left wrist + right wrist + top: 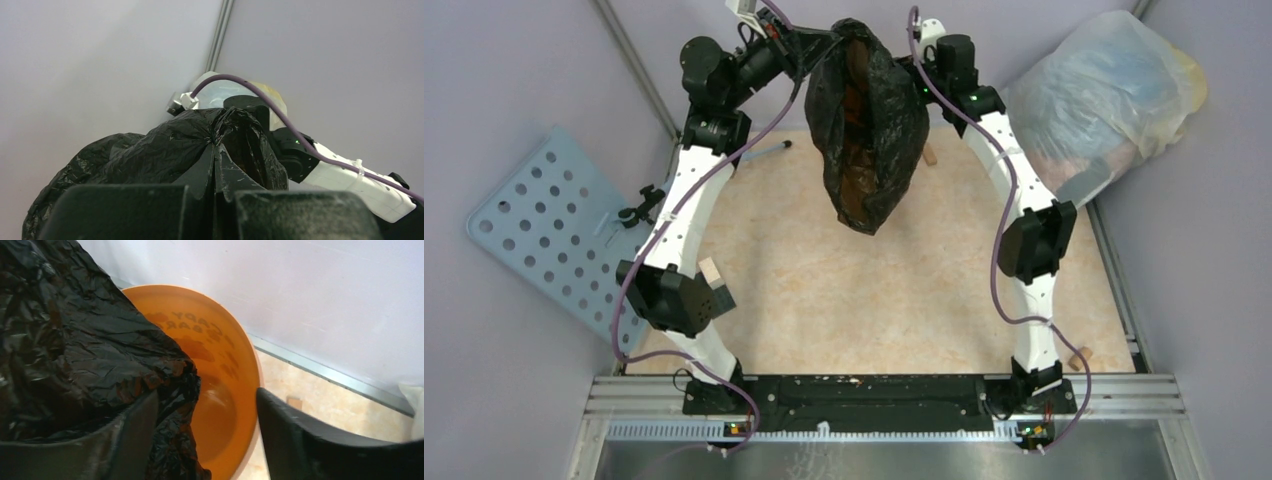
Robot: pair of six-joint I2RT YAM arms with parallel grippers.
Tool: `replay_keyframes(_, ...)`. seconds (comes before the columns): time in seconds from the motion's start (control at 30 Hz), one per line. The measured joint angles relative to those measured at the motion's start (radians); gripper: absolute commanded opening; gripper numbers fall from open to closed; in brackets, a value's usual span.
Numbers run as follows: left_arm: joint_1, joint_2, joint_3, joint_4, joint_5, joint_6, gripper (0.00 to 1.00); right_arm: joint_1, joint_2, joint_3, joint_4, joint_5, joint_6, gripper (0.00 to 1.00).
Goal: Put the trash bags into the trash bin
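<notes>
Hanging at the far end of the table [874,310], the black trash bag [867,130] is held up off the surface between my two arms, its crinkled body drooping toward the middle of the tabletop in the overhead view.

Left gripper [822,42]: reaches in from the left to the top of the bag. In the left wrist view the left gripper [216,175] has its fingers [125,210] brought together, with a gathered fold of the black trash bag [150,150] clamped between them; the plastic fans out in glossy pleats from the pinch point.

Right gripper [911,55]: sits at the bag's opposite side, lower than the left gripper. In the right wrist view the right gripper [205,392] stands with its fingers [310,440] apart and nothing clamped between them. The black trash bag [75,340] drapes over and against the finger on the left of that view; the other finger is clear of it.

Orange bucket [220,355]: seen from the right wrist, it stands directly below the parted fingers, close to the back wall, mouth upward. The bag covers the left part of its mouth, and a wrinkled edge of plastic hangs down past the rim on that side. Dark lettering shows on the bucket's wall; I cannot read it with confidence.

Surroundings: a translucent stuffed bag [1104,90] fills the far right corner, and a blue perforated board [544,230] leans outside the table's left edge
</notes>
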Motion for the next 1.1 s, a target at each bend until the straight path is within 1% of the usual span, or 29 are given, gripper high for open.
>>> replay_keyframes(0.17,0.023,0.011,0.0,0.019,0.008,-0.012,0.0,-0.014,-0.016,0.03,-0.03,0.043,0.01,0.82)
replay_keyframes(0.37,0.047,0.021,-0.001,0.025,0.021,-0.02,0.0,-0.039,-0.016,0.053,-0.058,0.079,0.039,0.83)
replay_keyframes(0.77,0.084,0.028,-0.025,0.039,0.025,-0.027,0.0,-0.043,0.014,0.051,-0.106,0.044,0.088,0.82)
replay_keyframes(0.83,0.088,0.032,-0.027,0.039,0.026,-0.031,0.0,-0.043,0.023,0.035,-0.116,0.031,0.093,0.78)
replay_keyframes(0.9,0.09,0.035,-0.038,0.045,0.029,-0.039,0.0,-0.043,0.023,0.005,-0.119,0.022,0.099,0.69)
replay_keyframes(1.07,0.091,0.04,-0.08,0.054,0.044,-0.051,0.0,-0.043,0.023,-0.083,-0.135,0.005,0.108,0.42)
replay_keyframes(1.1,0.09,0.043,-0.088,0.057,0.045,-0.053,0.0,-0.043,0.023,-0.088,-0.138,0.003,0.114,0.38)
